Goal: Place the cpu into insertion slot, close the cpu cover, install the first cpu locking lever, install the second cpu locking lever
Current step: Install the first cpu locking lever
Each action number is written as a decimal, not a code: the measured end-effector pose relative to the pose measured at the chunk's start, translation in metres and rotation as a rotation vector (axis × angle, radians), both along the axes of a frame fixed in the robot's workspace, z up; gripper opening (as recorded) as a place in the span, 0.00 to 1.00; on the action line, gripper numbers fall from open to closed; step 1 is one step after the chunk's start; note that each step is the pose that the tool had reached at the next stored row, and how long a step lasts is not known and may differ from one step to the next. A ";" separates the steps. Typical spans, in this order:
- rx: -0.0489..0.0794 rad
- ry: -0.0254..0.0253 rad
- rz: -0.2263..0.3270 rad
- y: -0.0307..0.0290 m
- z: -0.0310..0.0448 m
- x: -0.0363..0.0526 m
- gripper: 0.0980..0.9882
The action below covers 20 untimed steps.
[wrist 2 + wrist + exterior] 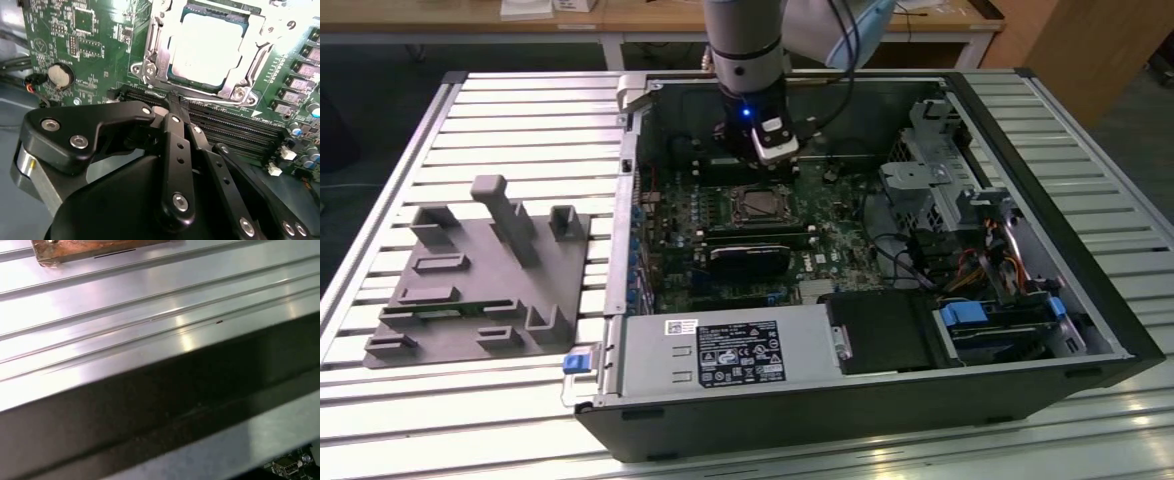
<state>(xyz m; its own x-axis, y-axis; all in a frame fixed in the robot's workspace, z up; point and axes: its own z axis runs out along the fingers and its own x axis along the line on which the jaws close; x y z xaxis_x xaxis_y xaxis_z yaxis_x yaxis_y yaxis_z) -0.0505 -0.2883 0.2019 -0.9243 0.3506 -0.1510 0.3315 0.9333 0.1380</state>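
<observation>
Black pincer [174, 102], clenched shut, hangs above the memory slots [235, 127]; just beyond its tips, the chip [207, 47] lies under the lowered metal cover [159, 52].

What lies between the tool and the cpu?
In the second wrist view, long black memory slots and the silver edge of the cpu cover lie between the tool and the cpu.
</observation>
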 end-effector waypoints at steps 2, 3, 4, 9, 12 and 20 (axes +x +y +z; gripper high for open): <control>-0.001 -0.0001 -0.016 0.0000 -0.0009 0.0000 0.01; -0.002 -0.0002 -0.024 0.0000 -0.0014 0.0000 0.01; -0.003 -0.0003 -0.030 0.0000 -0.0019 0.0000 0.01; -0.007 -0.0007 -0.082 -0.0001 -0.0059 -0.0001 0.01; -0.008 -0.0007 -0.105 0.0000 -0.0071 0.0000 0.01; 0.023 0.0006 -0.106 0.0001 -0.0078 0.0000 0.01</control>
<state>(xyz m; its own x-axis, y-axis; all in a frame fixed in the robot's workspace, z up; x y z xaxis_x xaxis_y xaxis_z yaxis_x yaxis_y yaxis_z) -0.0505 -0.2882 0.1940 -0.8819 0.4497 -0.1411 0.4282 0.8896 0.1590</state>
